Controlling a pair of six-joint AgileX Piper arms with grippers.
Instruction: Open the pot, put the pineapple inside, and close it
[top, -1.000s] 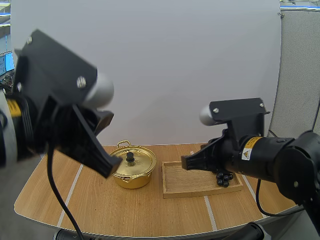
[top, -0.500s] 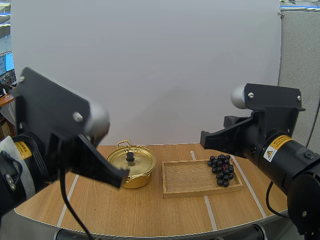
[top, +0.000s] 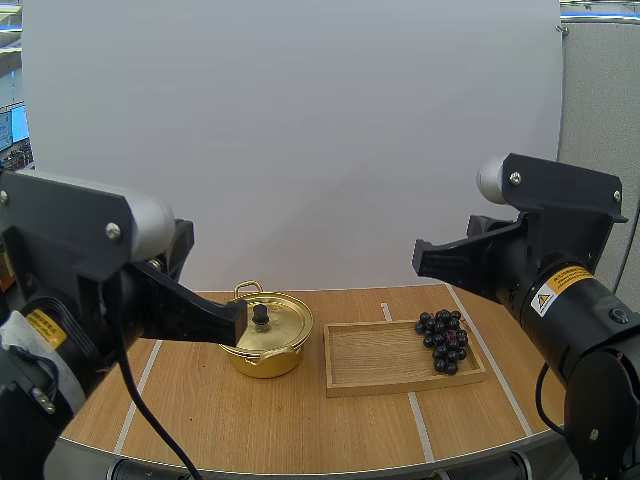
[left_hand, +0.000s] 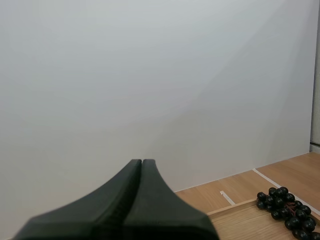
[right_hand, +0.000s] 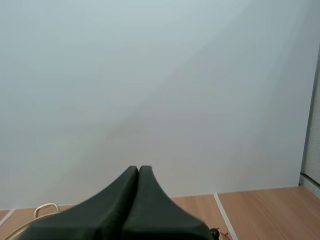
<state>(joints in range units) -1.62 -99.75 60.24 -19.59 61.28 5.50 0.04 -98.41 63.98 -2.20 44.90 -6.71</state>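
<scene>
A golden pot (top: 266, 340) stands on the wooden table, its lid on, with a black knob (top: 260, 314) on top. A bunch of dark grapes (top: 443, 340) lies at the right end of a wooden tray (top: 375, 365). My left gripper (top: 236, 318) hovers level beside the pot's left rim, with the fingers shut together as one wedge (left_hand: 142, 162). My right gripper (top: 420, 260) hangs high above the tray, also shut on nothing (right_hand: 138, 169). Beyond the left gripper the left wrist view catches the grapes (left_hand: 286, 212). The pot's handle (right_hand: 46, 207) peeks past the right gripper.
White tape lines (top: 415, 420) cross the table (top: 200, 410) in front of the tray and left of the pot. A white wall stands behind the table. Open tabletop lies in front of the pot and tray.
The left arm has dropped and levelled out, and its fingers have stayed closed. The right arm has lifted up and right off the tray, uncovering the grapes.
</scene>
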